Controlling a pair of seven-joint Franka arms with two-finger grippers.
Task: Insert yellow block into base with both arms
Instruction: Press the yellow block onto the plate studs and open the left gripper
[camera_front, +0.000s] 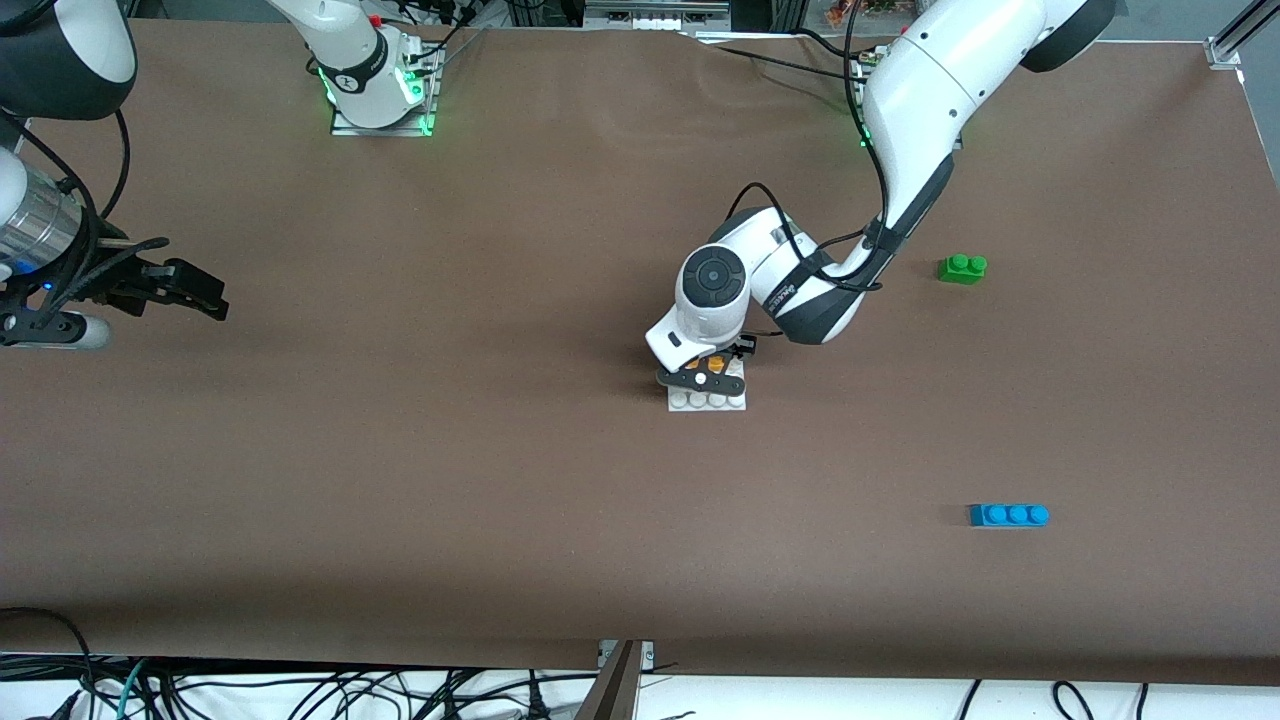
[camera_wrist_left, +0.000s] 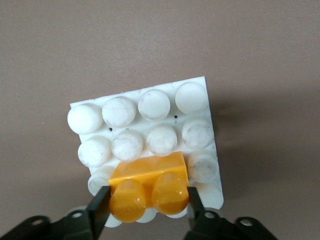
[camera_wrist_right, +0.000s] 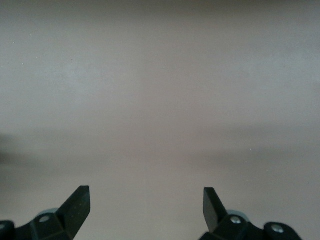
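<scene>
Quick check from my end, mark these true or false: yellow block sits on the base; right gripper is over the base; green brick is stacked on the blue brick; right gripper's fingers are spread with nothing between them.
1. The yellow block sits on the base. True; the left gripper has a finger at each end of it.
2. The right gripper is over the base. False: it waits at the right arm's end of the table.
3. The green brick is stacked on the blue brick. False: they lie apart, blue nearer the front camera.
4. The right gripper's fingers are spread, nothing between. True.
</scene>
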